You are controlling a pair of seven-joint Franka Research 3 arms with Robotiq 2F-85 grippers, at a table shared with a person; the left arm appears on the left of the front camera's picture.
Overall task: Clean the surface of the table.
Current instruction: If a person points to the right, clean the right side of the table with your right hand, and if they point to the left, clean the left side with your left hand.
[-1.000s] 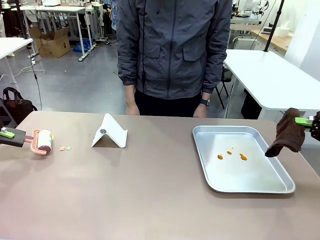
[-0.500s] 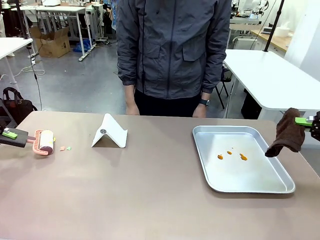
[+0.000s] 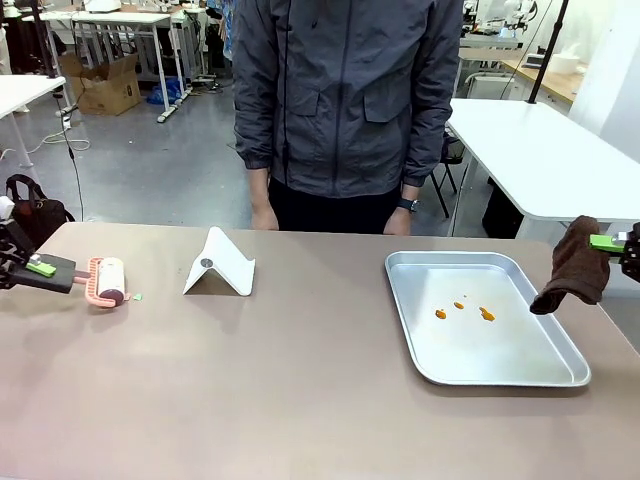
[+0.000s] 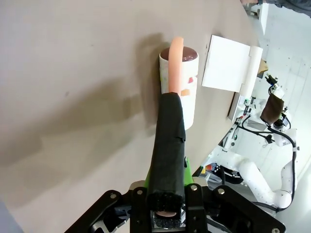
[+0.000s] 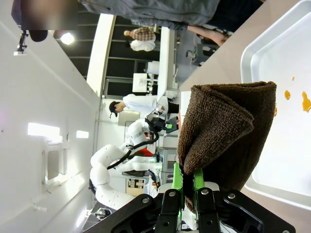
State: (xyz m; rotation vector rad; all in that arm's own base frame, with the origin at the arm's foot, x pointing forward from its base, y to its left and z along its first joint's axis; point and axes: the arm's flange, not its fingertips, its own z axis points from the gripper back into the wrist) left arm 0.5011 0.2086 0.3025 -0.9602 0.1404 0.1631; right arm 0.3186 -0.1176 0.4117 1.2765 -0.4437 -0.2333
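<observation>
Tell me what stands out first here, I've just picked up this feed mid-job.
At the left edge of the table, the left gripper grips a pink lint roller set on the top, with a green scrap just beside it. At the right edge, the right gripper holds a brown cloth hanging by the rim of a metal tray spotted with orange drops. A person stands at the far side.
</observation>
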